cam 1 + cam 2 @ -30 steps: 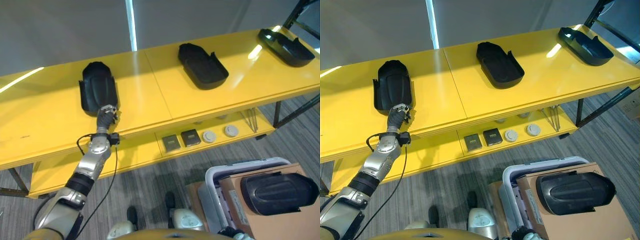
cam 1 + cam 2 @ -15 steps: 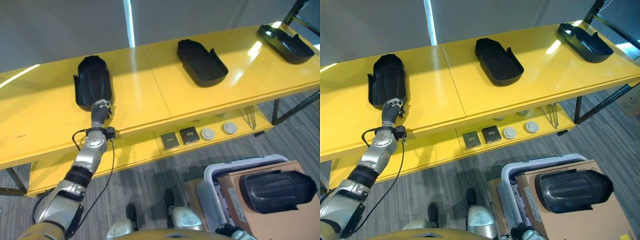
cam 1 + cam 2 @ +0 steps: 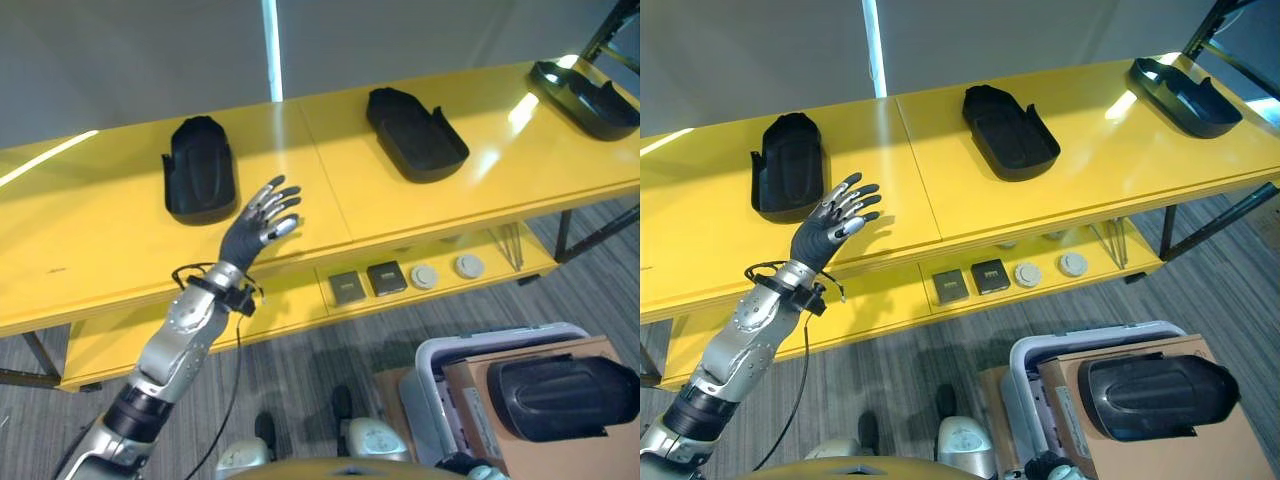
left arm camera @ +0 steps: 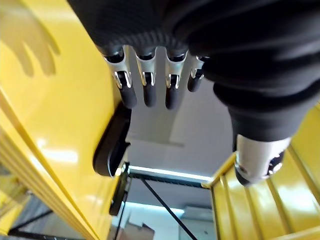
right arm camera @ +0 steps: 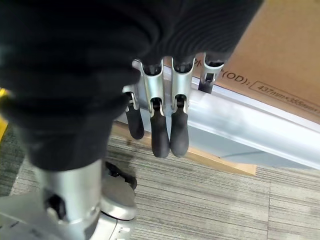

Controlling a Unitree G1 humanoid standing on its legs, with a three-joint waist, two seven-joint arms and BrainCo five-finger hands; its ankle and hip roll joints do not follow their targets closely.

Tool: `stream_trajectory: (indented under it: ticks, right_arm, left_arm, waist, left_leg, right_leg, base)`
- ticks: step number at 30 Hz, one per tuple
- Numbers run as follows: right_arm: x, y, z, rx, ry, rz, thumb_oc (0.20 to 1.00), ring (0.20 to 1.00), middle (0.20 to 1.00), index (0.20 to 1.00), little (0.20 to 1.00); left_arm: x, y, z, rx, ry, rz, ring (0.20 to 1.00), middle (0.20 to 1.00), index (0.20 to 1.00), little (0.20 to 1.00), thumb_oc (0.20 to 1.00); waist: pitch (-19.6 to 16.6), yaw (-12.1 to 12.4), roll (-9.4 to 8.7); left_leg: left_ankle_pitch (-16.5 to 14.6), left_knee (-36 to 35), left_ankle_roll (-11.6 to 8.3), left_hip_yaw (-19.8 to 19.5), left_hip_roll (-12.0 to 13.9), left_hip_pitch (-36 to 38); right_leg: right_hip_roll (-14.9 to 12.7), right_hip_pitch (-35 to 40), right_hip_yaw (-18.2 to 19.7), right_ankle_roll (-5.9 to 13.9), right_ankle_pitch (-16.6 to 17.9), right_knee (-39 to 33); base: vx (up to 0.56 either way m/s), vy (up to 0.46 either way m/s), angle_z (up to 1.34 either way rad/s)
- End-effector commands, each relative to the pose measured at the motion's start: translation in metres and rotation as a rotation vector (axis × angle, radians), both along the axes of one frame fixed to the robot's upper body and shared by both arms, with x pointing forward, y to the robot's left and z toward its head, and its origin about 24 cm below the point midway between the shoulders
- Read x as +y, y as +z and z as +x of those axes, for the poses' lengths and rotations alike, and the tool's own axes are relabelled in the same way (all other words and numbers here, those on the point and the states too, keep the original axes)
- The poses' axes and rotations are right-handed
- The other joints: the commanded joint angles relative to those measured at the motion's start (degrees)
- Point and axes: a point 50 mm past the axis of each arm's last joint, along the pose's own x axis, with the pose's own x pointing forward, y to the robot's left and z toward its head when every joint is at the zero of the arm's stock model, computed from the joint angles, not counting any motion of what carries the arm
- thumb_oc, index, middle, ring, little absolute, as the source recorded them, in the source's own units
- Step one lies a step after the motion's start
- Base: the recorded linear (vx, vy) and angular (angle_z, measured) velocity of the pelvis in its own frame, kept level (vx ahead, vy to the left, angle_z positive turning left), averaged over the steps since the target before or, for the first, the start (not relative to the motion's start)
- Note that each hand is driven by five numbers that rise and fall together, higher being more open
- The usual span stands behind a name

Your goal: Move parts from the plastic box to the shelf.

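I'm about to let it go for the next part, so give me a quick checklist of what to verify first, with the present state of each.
1. Left robot hand empty, fingers straight: ok.
2. Left robot hand clear of the left part on the shelf: ok.
3. Left part lying flat on the shelf: ok.
4. Next part ready on the cardboard box in the plastic box: ok.
5. Right robot hand empty, fingers relaxed: ok.

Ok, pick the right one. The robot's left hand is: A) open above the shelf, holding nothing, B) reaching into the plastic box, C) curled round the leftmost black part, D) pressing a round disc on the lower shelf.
A: the left hand has its fingers spread and empty over the yellow shelf, apart from the leftmost black part.
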Motion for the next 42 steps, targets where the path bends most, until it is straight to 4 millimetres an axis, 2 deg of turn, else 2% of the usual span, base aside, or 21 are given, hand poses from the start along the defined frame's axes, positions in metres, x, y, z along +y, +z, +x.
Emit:
stream_trajectory:
  ticks: [1, 2, 3, 4, 5, 7, 9, 10, 11, 13, 14, 16, 19, 23, 25, 27, 28, 32, 37, 41, 42]
  right_arm:
    - [-0.007, 0.003, 0.010, -0.027, 0.005, -0.019, 1.000, 1.000, 1.000, 1.000, 1.000]
    - [-0.011, 0.004, 0.014, -0.044, 0.005, -0.033, 1.000, 1.000, 1.000, 1.000, 1.000]
    - [-0.016, 0.008, 0.023, -0.085, -0.005, -0.040, 1.000, 1.000, 1.000, 1.000, 1.000]
    - [-0.018, 0.016, 0.041, -0.177, -0.028, -0.023, 1.000, 1.000, 1.000, 1.000, 1.000]
    - [-0.013, 0.030, 0.068, -0.304, -0.068, 0.029, 1.000, 1.000, 1.000, 1.000, 1.000]
    - [-0.006, 0.043, 0.085, -0.415, -0.093, 0.068, 1.000, 1.000, 1.000, 1.000, 1.000]
    - [0.005, 0.068, 0.107, -0.601, -0.142, 0.170, 1.000, 1.000, 1.000, 1.000, 1.000]
    - [0.009, 0.075, 0.111, -0.640, -0.141, 0.199, 1.000, 1.000, 1.000, 1.000, 1.000]
    - [0.014, 0.091, 0.116, -0.754, -0.152, 0.296, 1.000, 1.000, 1.000, 1.000, 1.000]
    - [0.017, 0.103, 0.118, -0.827, -0.135, 0.386, 1.000, 1.000, 1.000, 1.000, 1.000]
    - [0.026, 0.120, 0.124, -0.893, -0.066, 0.476, 1.000, 1.000, 1.000, 1.000, 1.000]
    - [0.034, 0.139, 0.129, -0.959, -0.033, 0.563, 1.000, 1.000, 1.000, 1.000, 1.000]
    - [0.038, 0.163, 0.133, -1.060, -0.014, 0.617, 1.000, 1.000, 1.000, 1.000, 1.000]
    - [0.043, 0.185, 0.144, -1.182, -0.013, 0.647, 1.000, 1.000, 1.000, 1.000, 1.000]
    - [0.049, 0.192, 0.150, -1.232, -0.028, 0.641, 1.000, 1.000, 1.000, 1.000, 1.000]
    - [0.058, 0.201, 0.158, -1.275, -0.013, 0.620, 1.000, 1.000, 1.000, 1.000, 1.000]
    - [0.060, 0.207, 0.160, -1.304, -0.009, 0.591, 1.000, 1.000, 1.000, 1.000, 1.000]
    - [0.057, 0.216, 0.157, -1.341, -0.012, 0.516, 1.000, 1.000, 1.000, 1.000, 1.000]
    - [0.038, 0.215, 0.151, -1.333, -0.042, 0.466, 1.000, 1.000, 1.000, 1.000, 1.000]
    - [0.026, 0.225, 0.160, -1.367, -0.059, 0.443, 1.000, 1.000, 1.000, 1.000, 1.000]
    - [0.025, 0.226, 0.164, -1.368, -0.061, 0.452, 1.000, 1.000, 1.000, 1.000, 1.000]
  left_arm:
    - [-0.012, 0.011, -0.012, -0.036, -0.242, -0.149, 1.000, 1.000, 1.000, 1.000, 1.000]
    - [-0.011, 0.015, -0.018, -0.050, -0.275, -0.203, 1.000, 1.000, 1.000, 1.000, 1.000]
    - [-0.009, 0.018, -0.023, -0.066, -0.269, -0.243, 1.000, 1.000, 1.000, 1.000, 1.000]
    - [-0.006, 0.021, -0.026, -0.073, -0.282, -0.278, 1.000, 1.000, 1.000, 1.000, 1.000]
    - [-0.003, 0.021, -0.028, -0.077, -0.284, -0.297, 1.000, 1.000, 1.000, 1.000, 1.000]
    - [0.000, 0.021, -0.027, -0.075, -0.293, -0.299, 1.000, 1.000, 1.000, 1.000, 1.000]
    - [0.007, 0.021, -0.024, -0.076, -0.300, -0.291, 1.000, 1.000, 1.000, 1.000, 1.000]
    - [0.009, 0.021, -0.023, -0.077, -0.292, -0.286, 1.000, 1.000, 1.000, 1.000, 1.000]
    - [0.013, 0.021, -0.019, -0.071, -0.275, -0.283, 1.000, 1.000, 1.000, 1.000, 1.000]
    - [0.018, 0.020, -0.016, -0.058, -0.274, -0.298, 1.000, 1.000, 1.000, 1.000, 1.000]
    - [0.026, 0.015, -0.017, -0.054, -0.225, -0.303, 1.000, 1.000, 1.000, 1.000, 1.000]
    - [0.032, 0.008, -0.021, -0.054, -0.187, -0.279, 1.000, 1.000, 1.000, 1.000, 1.000]
    - [0.035, 0.005, -0.025, -0.050, -0.183, -0.282, 1.000, 1.000, 1.000, 1.000, 1.000]
    - [0.035, 0.007, -0.022, -0.052, -0.165, -0.281, 1.000, 1.000, 1.000, 1.000, 1.000]
    - [0.035, 0.010, -0.019, -0.050, -0.156, -0.281, 1.000, 1.000, 1.000, 1.000, 1.000]
    - [0.038, 0.011, -0.018, -0.039, -0.109, -0.278, 1.000, 1.000, 1.000, 1.000, 1.000]
    - [0.041, 0.009, -0.019, -0.029, -0.083, -0.275, 1.000, 1.000, 1.000, 1.000, 1.000]
    - [0.044, 0.001, -0.023, 0.015, -0.088, -0.318, 1.000, 1.000, 1.000, 1.000, 1.000]
    - [0.032, -0.003, -0.021, 0.040, -0.114, -0.396, 1.000, 1.000, 1.000, 1.000, 1.000]
    - [0.027, -0.005, -0.013, 0.025, -0.099, -0.433, 1.000, 1.000, 1.000, 1.000, 1.000]
    - [0.029, -0.005, -0.010, 0.025, -0.091, -0.436, 1.000, 1.000, 1.000, 1.000, 1.000]
  waist:
    - [-4.37, 1.31, 0.35]
    - [-4.75, 2.43, 0.21]
    - [-5.51, 4.00, -0.05]
    - [-5.86, 5.40, -0.38]
    - [-6.25, 5.41, -0.58]
    - [-6.31, 4.77, -0.57]
    - [-6.08, 2.52, -0.28]
    - [-6.00, 1.88, -0.14]
    - [-5.63, 0.28, 0.04]
    - [-5.09, -0.50, -0.03]
    - [-3.86, -0.20, -0.42]
    - [-3.52, 0.39, -0.76]
    - [-3.96, 0.99, 0.03]
    - [-4.74, 2.01, 0.63]
    - [-5.00, 2.65, 0.49]
    - [-6.05, 3.96, -0.07]
    - [-6.56, 4.51, -0.29]
    - [-8.13, 4.01, -0.55]
    - [-8.30, 2.11, -1.74]
    - [-6.74, 1.61, -3.75]
    - [-5.42, 2.01, -4.25]
  left_leg:
    - [0.84, 4.90, -0.26, -1.05, -0.05, -4.19]
    - [0.00, 7.42, 0.11, -5.24, -1.26, -5.30]
    - [-0.70, 9.70, 0.98, -11.20, -3.44, -6.78]
    - [-2.01, 11.18, 2.07, -16.65, -5.83, -7.40]
    - [-2.87, 12.28, 2.99, -19.28, -8.10, -7.99]
    - [-4.07, 12.03, 3.51, -18.81, -8.76, -7.67]
    - [-5.00, 10.99, 4.33, -16.94, -9.16, -6.76]
    - [-5.13, 10.82, 4.52, -16.47, -9.48, -6.64]
    - [-5.35, 10.27, 4.91, -15.22, -10.11, -6.20]
    - [-5.44, 9.72, 5.15, -13.78, -10.21, -5.44]
    - [-5.38, 8.68, 4.97, -10.11, -9.82, -3.70]
    - [-4.52, 6.58, 5.11, -6.28, -9.45, -2.63]
    - [-2.53, 3.90, 5.87, -2.94, -8.86, -2.22]
    - [-1.54, 2.40, 6.80, 0.05, -7.63, -2.12]
    - [-1.55, 2.16, 6.78, 1.07, -7.28, -1.90]
    - [-1.38, 0.74, 5.85, 3.79, -6.46, -1.15]
    - [-1.12, 0.01, 5.24, 5.14, -5.87, -0.85]
    - [-0.49, 0.01, 3.87, 6.04, -3.69, -1.39]
    - [1.68, 1.17, 1.11, 7.04, 0.23, -2.73]
    - [0.17, 13.54, 0.32, 6.63, 2.92, -7.69]
    - [1.37, 22.96, 0.36, 4.25, 3.65, -11.65]
  right_leg:
    - [-0.89, 1.64, 3.18, 1.64, -2.15, 0.12]
    - [-0.65, 1.52, 5.63, 1.42, -1.91, 0.12]
    - [-0.33, 0.94, 9.02, 1.33, -1.40, 0.12]
    - [-0.05, 0.68, 12.55, 1.40, -0.81, 0.12]
    - [0.33, -0.04, 16.03, 1.53, 0.00, 0.12]
    - [0.10, -0.55, 17.60, 1.93, 0.57, 0.12]
    - [-0.42, -2.14, 19.17, 2.74, 1.95, 0.12]
    - [-0.57, -2.88, 19.70, 3.13, 2.62, 0.12]
    - [-1.03, -5.16, 19.81, 4.31, 4.23, 0.12]
    - [-1.43, -7.37, 17.86, 5.09, 4.77, 0.12]
    - [-2.63, -8.96, 10.09, 5.93, 5.31, 0.12]
    - [-3.09, -9.27, 3.87, 6.06, 5.75, 2.55]
    - [-3.35, -9.44, 0.01, 5.51, 3.45, 10.54]
    - [-6.09, -7.88, -3.20, 5.03, 1.40, 14.38]
    - [-7.48, -5.74, -4.53, 5.07, 0.73, 12.34]
    - [-8.77, -1.65, -8.08, 5.80, 0.49, 6.25]
    - [-8.44, 0.26, -9.67, 5.87, 0.65, 3.09]
    - [-5.87, 2.00, -9.54, 4.54, -0.44, 0.12]
    - [-2.90, 1.58, -9.56, 2.44, -1.85, 0.12]
    - [-1.97, 1.36, -9.67, 0.39, -1.52, 1.16]
    - [-1.28, 1.33, -8.62, -0.66, -1.78, 2.60]
  base:
    - [-0.06, 0.019, -0.16]
    - [-0.10, 0.061, -0.40]
    - [-0.16, 0.116, -0.83]
    - [-0.24, 0.188, -2.30]
    - [-0.23, 0.174, -3.01]
    - [-0.21, 0.163, -2.44]
    - [-0.25, 0.204, -1.17]
    - [-0.31, 0.228, -0.81]
    - [-0.30, 0.198, -0.47]
    - [-0.27, 0.141, -0.24]
    - [-0.25, 0.062, -1.33]
    - [-0.27, 0.023, -1.62]
    - [-0.21, -0.029, -1.63]
    - [-0.10, -0.127, -0.63]
    - [-0.02, -0.211, -0.83]
    - [0.06, -0.338, -0.64]
    - [0.09, -0.347, -1.16]
    - [0.09, -0.338, -0.69]
    - [0.07, -0.340, -0.11]
    - [0.04, -0.337, -0.02]
    - [0.03, -0.328, -0.22]
